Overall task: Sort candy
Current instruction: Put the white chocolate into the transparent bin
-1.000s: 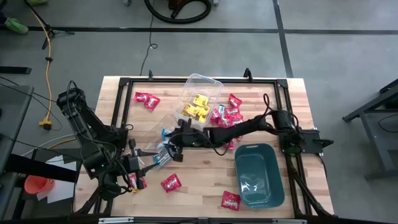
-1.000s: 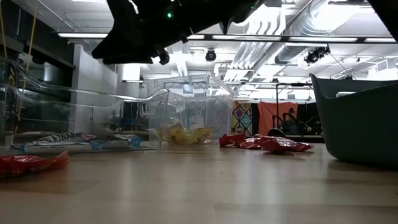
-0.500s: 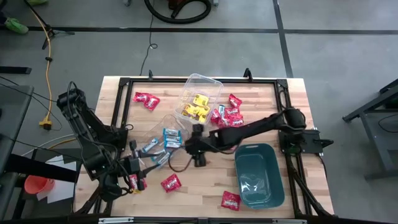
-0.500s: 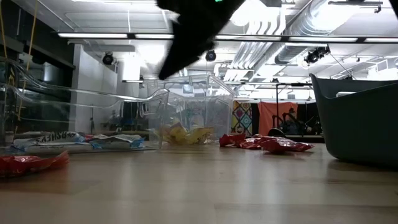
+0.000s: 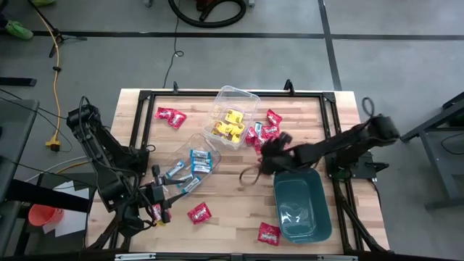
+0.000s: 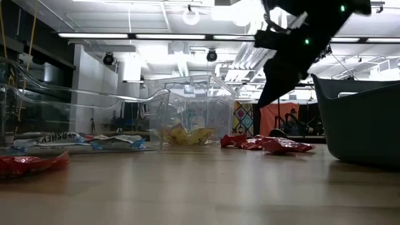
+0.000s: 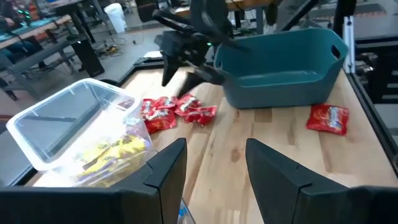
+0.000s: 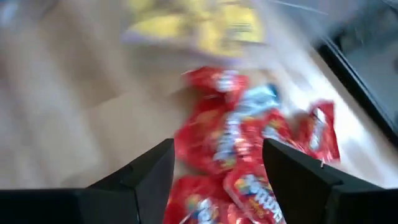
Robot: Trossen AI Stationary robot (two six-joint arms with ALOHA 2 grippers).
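Note:
Red candy packets lie heaped on the wooden table between a clear tub of yellow candy and the teal bin. Blue-and-white candy lies in a second clear tub. My right gripper hangs open and empty just above the red heap, slanting down toward it. My left gripper stands open and empty at the table's near left, pointing across the table.
Loose red packets lie at the far left, near the front, beside the teal bin and under my left arm. One blue packet lies outside the tub. A black frame rims the table.
My right gripper has swung from over the blue-candy tub toward the table's right edge and a little toward the far edge. It now hangs over the red heap, having tipped from a shallow slant to a steeper one.

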